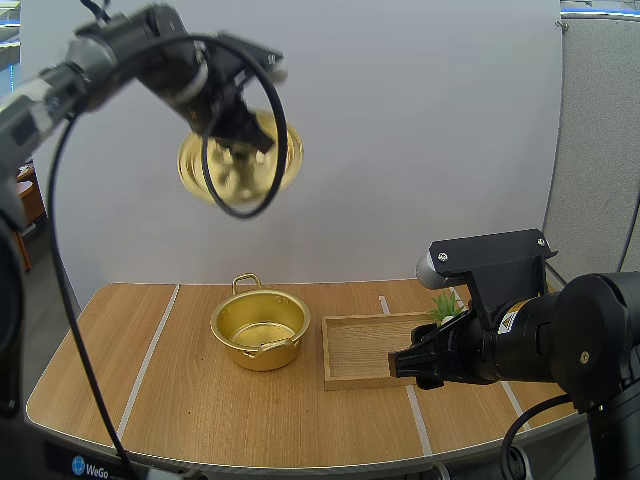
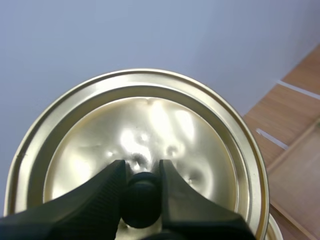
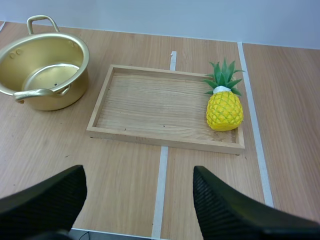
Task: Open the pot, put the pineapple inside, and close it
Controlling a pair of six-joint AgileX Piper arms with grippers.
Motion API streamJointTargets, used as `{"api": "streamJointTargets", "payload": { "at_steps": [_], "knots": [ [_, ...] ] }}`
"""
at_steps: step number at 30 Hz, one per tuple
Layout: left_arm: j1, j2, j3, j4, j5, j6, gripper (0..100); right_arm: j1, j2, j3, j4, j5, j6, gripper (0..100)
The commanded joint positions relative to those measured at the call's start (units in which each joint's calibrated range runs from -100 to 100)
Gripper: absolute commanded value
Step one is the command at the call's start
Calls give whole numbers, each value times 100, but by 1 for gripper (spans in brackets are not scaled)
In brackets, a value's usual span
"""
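Note:
A gold pot [image 1: 260, 329] stands open on the wooden table, left of a wooden tray [image 1: 365, 350]; it also appears in the right wrist view as the gold pot [image 3: 44, 70]. My left gripper [image 1: 240, 125] holds the gold lid [image 1: 240, 165] high above the table, pinching the lid's black knob [image 2: 142, 199] between its fingers. The lid [image 2: 140, 145] is tilted, its top turned toward the wrist camera. A yellow pineapple [image 3: 224, 105] with green leaves lies at the right end of the tray [image 3: 150, 107]. My right gripper [image 3: 139, 195] hovers open before the tray's near edge.
White tape lines [image 3: 162, 172] run across the table. The table's front edge [image 1: 300, 460] is close to my right arm. A grey wall stands behind the table.

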State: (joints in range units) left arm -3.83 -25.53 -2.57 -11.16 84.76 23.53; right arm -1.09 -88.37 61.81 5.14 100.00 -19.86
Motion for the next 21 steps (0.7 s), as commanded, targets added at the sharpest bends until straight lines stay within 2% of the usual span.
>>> {"api": "streamJointTargets", "payload": {
  "at_steps": [1,5,10,16,21],
  "knots": [
    [-8,-112,-613,342,-167,-295,0,-20,2,-58,-34,0,14,100],
    [-8,-112,-1458,743,-220,-588,0,-20,2,-58,-34,0,14,100],
    [-8,-112,-2338,779,-300,-638,0,-20,2,-58,-91,0,14,100],
    [-8,-112,-3013,896,-598,-777,0,-20,223,-58,-481,-441,216,100],
    [-8,-112,-3199,1116,-1099,-858,0,-20,1043,-58,-1071,-776,581,100]
  ]
}}
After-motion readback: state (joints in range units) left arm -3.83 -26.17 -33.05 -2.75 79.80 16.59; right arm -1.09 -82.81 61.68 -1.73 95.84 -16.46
